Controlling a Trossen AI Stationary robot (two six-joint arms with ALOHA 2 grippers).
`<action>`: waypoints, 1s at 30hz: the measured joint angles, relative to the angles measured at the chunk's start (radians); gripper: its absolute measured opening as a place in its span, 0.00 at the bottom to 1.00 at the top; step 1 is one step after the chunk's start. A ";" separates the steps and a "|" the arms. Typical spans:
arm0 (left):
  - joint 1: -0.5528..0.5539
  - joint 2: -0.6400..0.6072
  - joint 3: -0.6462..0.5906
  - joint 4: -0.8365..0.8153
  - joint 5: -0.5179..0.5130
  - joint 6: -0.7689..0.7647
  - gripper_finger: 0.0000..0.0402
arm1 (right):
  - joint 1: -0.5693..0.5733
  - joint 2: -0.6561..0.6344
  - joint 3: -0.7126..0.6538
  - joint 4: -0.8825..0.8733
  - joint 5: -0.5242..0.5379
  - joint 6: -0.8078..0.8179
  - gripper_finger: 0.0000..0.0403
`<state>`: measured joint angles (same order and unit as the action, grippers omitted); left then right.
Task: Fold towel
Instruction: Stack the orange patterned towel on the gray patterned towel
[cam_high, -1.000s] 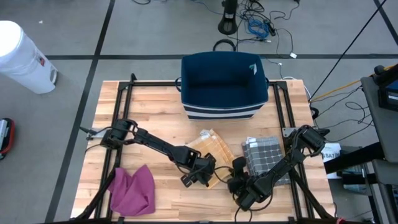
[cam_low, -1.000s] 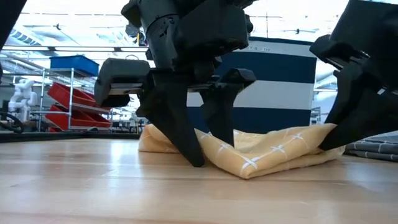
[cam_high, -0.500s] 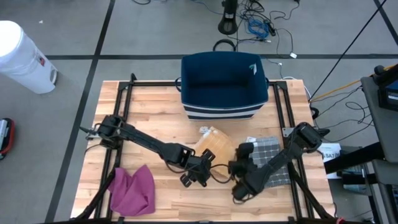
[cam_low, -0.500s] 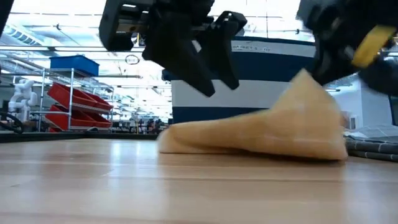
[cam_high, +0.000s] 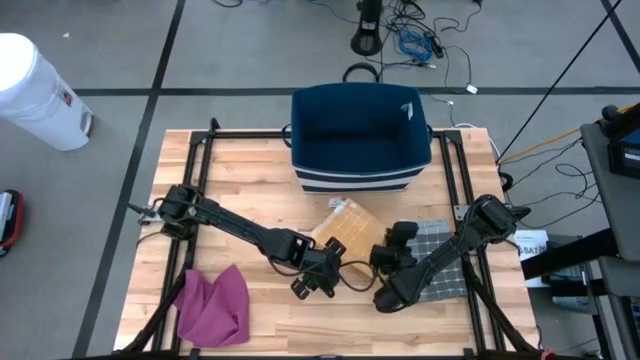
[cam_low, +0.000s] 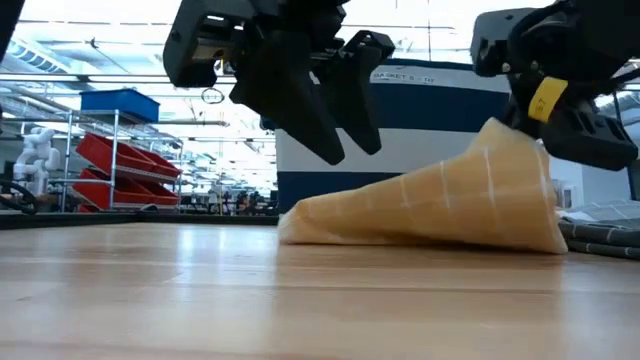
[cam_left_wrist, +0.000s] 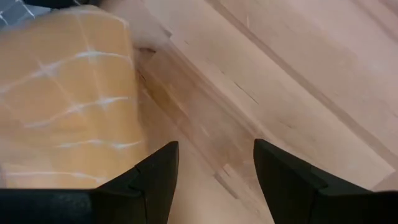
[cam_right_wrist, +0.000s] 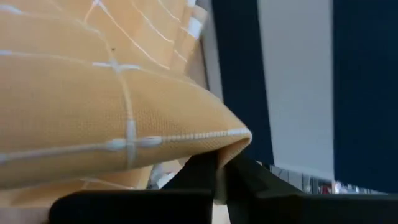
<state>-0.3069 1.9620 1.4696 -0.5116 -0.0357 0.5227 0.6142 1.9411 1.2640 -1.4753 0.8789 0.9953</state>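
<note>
The yellow towel (cam_high: 343, 228) with thin white grid lines lies in the middle of the table, in front of the navy basket. Its right-hand part is raised into a peak (cam_low: 495, 135), and the rest slopes down to the wood (cam_low: 330, 225). My right gripper (cam_high: 393, 243) is shut on that raised part. My left gripper (cam_high: 316, 284) hangs open above the table at the towel's near-left side, its fingers (cam_low: 330, 140) clear of the cloth. In the left wrist view the towel (cam_left_wrist: 68, 106) lies ahead of the open fingers. My right gripper pinches a rounded fold of the towel (cam_right_wrist: 214, 146) between its two fingers (cam_right_wrist: 186, 171), at the towel's right-hand end. The fingers come slanting down from the table's right. The held end is lifted, and the cloth slopes away from it to the table.
A navy basket (cam_high: 360, 135) stands at the far middle of the table. A grey checked cloth (cam_high: 442, 252) lies under my right arm at the right. A magenta cloth (cam_high: 215, 305) lies at the near left corner. Black frame rails (cam_high: 200, 170) run along the table's sides.
My right gripper has risen and gone toward the far edge while turning, carrying the towel's near-right part up and over. The towel's right-hand end has risen into a peak. My left gripper, still open, has lifted off the towel's near edge and now hangs clear.
</note>
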 joint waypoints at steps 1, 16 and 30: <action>0.000 0.002 0.000 0.001 0.000 -0.001 0.53 | -0.002 0.000 -0.003 -0.019 0.000 0.031 0.04; -0.004 0.002 0.000 0.008 0.029 -0.019 0.53 | -0.006 -0.002 -0.095 -0.090 -0.193 0.215 0.58; 0.020 0.014 0.000 0.060 0.064 -0.017 0.53 | 0.131 -0.004 0.002 -0.095 -0.254 0.338 0.49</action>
<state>-0.2873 1.9757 1.4696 -0.4517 0.0288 0.5053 0.7449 1.9369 1.2663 -1.5707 0.6254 1.3334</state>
